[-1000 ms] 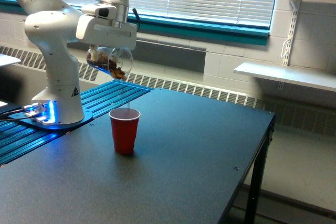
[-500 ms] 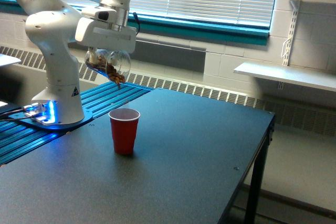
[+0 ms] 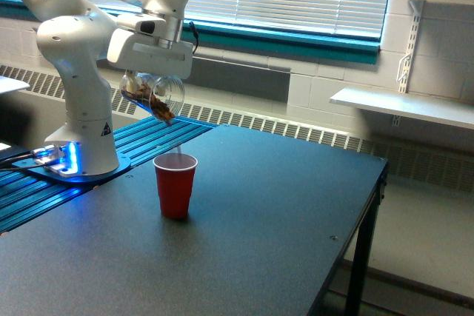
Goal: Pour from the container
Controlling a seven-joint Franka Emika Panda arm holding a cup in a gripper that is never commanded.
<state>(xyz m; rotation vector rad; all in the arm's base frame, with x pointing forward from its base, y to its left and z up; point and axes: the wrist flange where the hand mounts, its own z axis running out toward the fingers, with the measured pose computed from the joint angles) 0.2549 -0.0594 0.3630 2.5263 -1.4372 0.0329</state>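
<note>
End effector [image 3: 152, 79] hangs from the white arm's wrist block, closed on the container [image 3: 152, 95]; its fingers are mostly hidden behind the block and the clear wall, so the grip is read from the way the container sits tucked directly beneath it. Container is clear, rounded, tipped well over: its long axis runs on a slant, closed end up toward the exterior view's left, mouth down toward the exterior view's right. Brown granular bits [image 3: 158, 103] are heaped along the low side and reach the lip. Red cup [image 3: 175, 184] stands upright on the dark table [image 3: 244, 242], below the end effector and a little to the exterior view's right, well apart in height. The relation that matters: the container's mouth sits above the cup's rim, near its left edge as seen in this view, not clearly over the centre; depth alignment cannot be judged from one view. A faint pale streak just above the rim may be falling material; too thin to be sure. Against the picture one second back, the wrist has rolled further, the container lies a shade steeper, and the brown load has slid from the belly down toward the lip. Cup and arm base [image 3: 78, 160] have not moved.
</note>
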